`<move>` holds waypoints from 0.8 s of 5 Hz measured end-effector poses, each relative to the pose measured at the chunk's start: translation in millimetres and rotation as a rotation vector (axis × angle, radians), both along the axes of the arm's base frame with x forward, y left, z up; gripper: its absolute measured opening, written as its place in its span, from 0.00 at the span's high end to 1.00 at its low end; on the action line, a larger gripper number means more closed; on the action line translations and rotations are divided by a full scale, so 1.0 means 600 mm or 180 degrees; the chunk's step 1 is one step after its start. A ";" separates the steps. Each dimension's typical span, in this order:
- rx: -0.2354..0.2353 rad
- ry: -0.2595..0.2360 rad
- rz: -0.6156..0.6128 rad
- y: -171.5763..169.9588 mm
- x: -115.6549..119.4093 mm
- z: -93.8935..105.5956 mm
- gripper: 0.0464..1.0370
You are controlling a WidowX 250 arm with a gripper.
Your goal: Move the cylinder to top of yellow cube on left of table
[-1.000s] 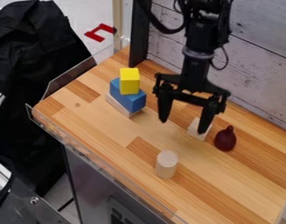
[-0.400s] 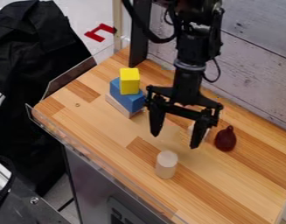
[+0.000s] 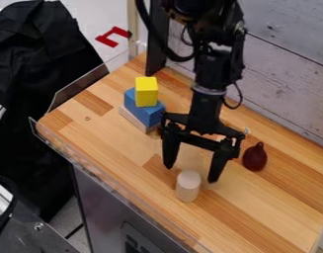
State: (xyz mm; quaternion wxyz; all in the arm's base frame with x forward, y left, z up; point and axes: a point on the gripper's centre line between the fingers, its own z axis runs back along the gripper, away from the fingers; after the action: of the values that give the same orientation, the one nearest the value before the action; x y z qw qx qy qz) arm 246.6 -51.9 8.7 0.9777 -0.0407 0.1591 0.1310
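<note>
While the glossy yellow cube [image 3: 146, 94] sits atop a blue block [image 3: 151, 115] with a pale block [image 3: 135, 120] beneath, a dark red, pear-shaped object [image 3: 255, 157] rests over on the right of the wooden tabletop [image 3: 276, 197]. And here's the black two-finger gripper [image 3: 190, 174], fingers spread wide, tips near the top of the whitish cylinder [image 3: 187, 188], which stands upright on the wood, unclamped; contact I can't tell.

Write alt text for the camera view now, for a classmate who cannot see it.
A black robot gripper hangs, jaws open, near a pale upright cylinder on a wooden table. To the picture's left, a yellow cube tops a blue block on a pale one; a dark red object sits right.
</note>
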 end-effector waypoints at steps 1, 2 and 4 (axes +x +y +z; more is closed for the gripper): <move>0.0024 0.0152 0.0043 0.000 -0.008 -0.019 0.04; 0.0026 0.0197 0.0098 -0.001 -0.011 -0.022 0.07; -0.0037 0.0202 0.0148 -0.003 -0.012 -0.032 0.51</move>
State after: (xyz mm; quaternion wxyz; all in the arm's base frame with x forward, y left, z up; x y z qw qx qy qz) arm 239.4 -53.4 -10.2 0.9686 -0.0459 0.1897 0.1540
